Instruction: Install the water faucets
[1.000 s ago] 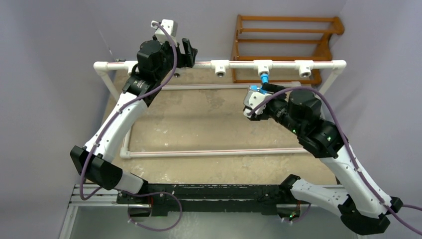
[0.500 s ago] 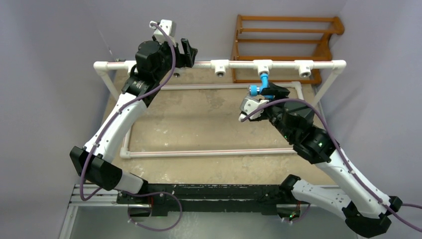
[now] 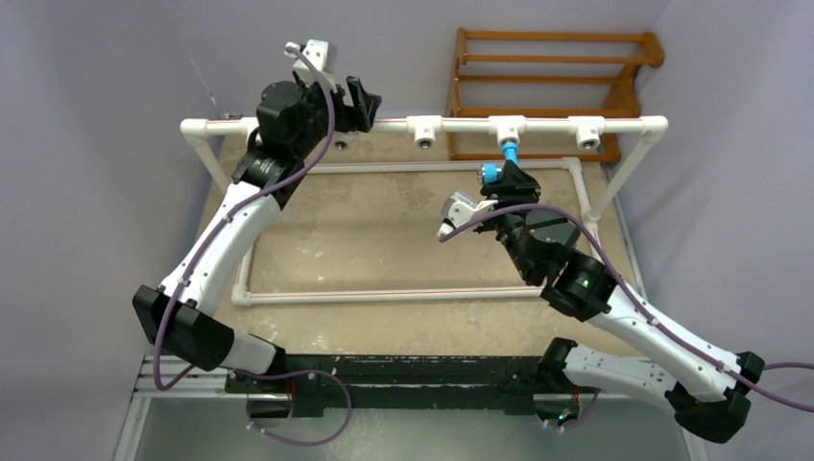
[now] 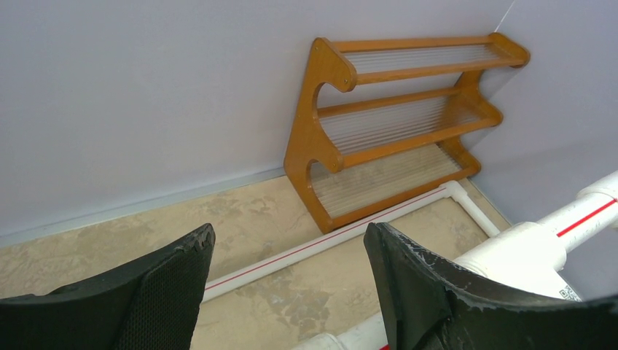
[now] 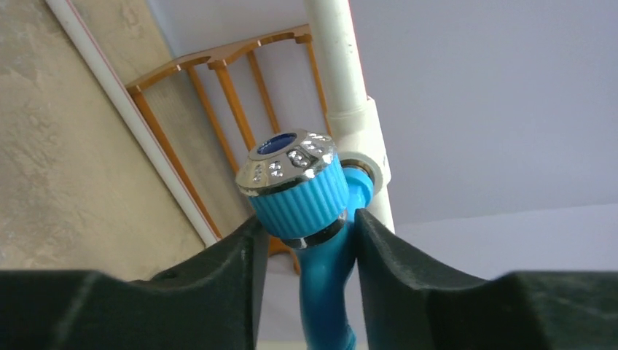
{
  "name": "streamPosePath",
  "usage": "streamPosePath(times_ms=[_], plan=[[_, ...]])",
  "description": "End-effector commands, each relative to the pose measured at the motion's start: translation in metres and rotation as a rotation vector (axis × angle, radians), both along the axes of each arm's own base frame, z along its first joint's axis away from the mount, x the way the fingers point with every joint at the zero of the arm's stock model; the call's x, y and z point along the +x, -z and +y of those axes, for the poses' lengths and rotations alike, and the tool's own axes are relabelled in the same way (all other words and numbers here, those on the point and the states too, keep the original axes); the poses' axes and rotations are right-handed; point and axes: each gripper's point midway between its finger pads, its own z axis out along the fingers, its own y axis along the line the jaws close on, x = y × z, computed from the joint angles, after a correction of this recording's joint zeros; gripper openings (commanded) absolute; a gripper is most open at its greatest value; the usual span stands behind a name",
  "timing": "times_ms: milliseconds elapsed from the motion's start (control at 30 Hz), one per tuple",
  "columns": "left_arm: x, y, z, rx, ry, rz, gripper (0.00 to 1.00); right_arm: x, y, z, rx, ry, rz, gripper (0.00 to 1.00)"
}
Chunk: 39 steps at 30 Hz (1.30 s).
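Note:
The blue faucet (image 3: 498, 165) hangs from the second white tee fitting (image 3: 507, 127) from the right on the raised back pipe, threaded end up in the tee. My right gripper (image 3: 504, 177) is closing on it. In the right wrist view the two black fingers (image 5: 218, 270) are either side of the faucet (image 5: 321, 262) just under its ribbed blue knob with the silvery cap (image 5: 291, 182), below the tee (image 5: 361, 131). My left gripper (image 3: 362, 98) is open and empty at the left part of the back pipe. Its jaws (image 4: 288, 237) stand wide apart, with the pipe (image 4: 525, 244) beside the right finger.
At least three more white tees (image 3: 423, 128) (image 3: 587, 129) sit empty on the back pipe. A white pipe frame (image 3: 403, 296) lies on the beige tabletop. A wooden rack (image 3: 557, 86) stands behind the pipe against the wall and also shows in the left wrist view (image 4: 393, 138).
My right wrist has rolled with the faucet between its fingers, and the knob has swung left. The right forearm has swung toward the table's middle. The left arm has barely moved.

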Motion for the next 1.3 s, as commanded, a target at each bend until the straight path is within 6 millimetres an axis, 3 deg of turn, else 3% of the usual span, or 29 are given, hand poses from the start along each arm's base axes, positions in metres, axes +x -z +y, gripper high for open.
streamPosePath(times_ms=[0,133,267,667,1000,1267], plan=[[-0.004,0.094,0.018,0.109,-0.037,0.282,0.75,0.004,-0.016,-0.012,0.08,0.093,-0.068,0.36],[-0.005,0.094,0.018,0.106,-0.035,0.284,0.75,0.005,-0.015,-0.012,0.207,0.127,-0.054,0.0],[-0.006,0.095,0.018,0.104,-0.03,0.286,0.75,0.006,-0.007,-0.011,0.434,0.166,-0.004,0.0],[-0.008,0.095,0.018,0.09,-0.017,0.295,0.75,-0.012,0.027,0.018,1.621,0.193,0.342,0.0],[-0.013,0.087,0.019,0.082,-0.007,0.278,0.75,-0.02,0.022,0.044,2.257,0.119,0.584,0.0],[-0.018,0.077,0.024,0.084,-0.02,0.251,0.75,-0.01,0.024,0.056,2.577,0.026,0.806,0.0]])
